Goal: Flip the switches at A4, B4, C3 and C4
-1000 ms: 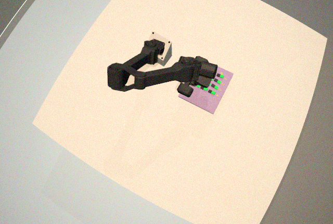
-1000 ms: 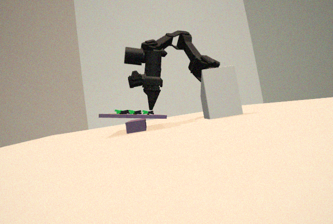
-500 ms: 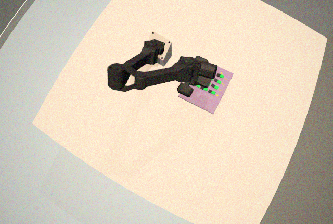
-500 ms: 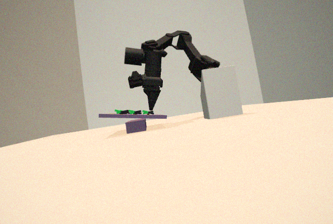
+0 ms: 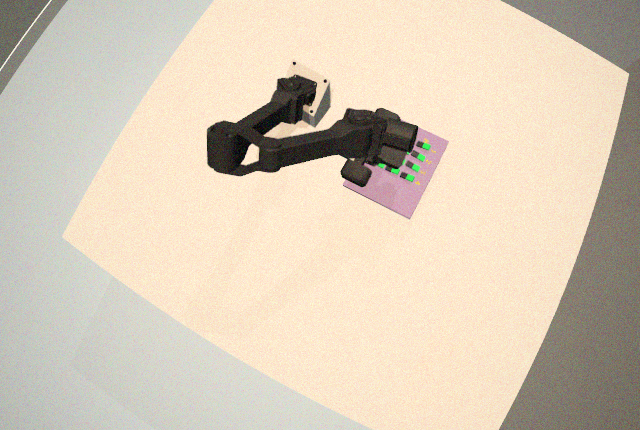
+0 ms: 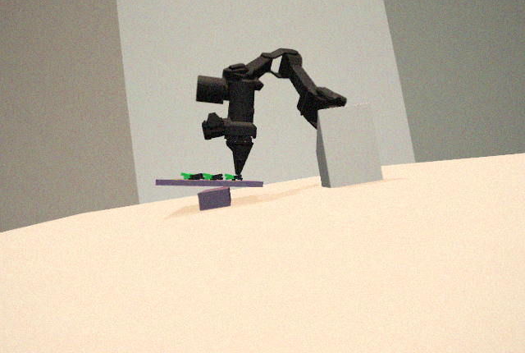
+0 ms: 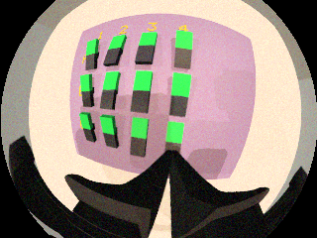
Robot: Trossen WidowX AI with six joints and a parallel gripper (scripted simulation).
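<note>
The purple panel (image 5: 405,203) (image 6: 169,182) (image 7: 218,89) carries three rows of rocker switches, each green on its far half and dark on its near half. In the wrist view, A4 (image 7: 183,44), B4 (image 7: 180,91) and C4 (image 7: 174,133) form the right column, and C3 (image 7: 139,130) is left of C4. My gripper (image 6: 239,174) (image 7: 171,152) is shut and empty, pointing down, its tips at C4's dark near end and hiding part of it. Contact looks likely but is not certain. Which ends stand raised is hard to tell. The top view hides the fingertips behind the arm.
Columns 1 and 2 and the remaining column 3 switches lie left of the fingers in the wrist view. The panel rests on a small purple block (image 6: 214,199). The arm's pale base block (image 5: 321,105) (image 6: 349,145) stands beyond the panel's near edge.
</note>
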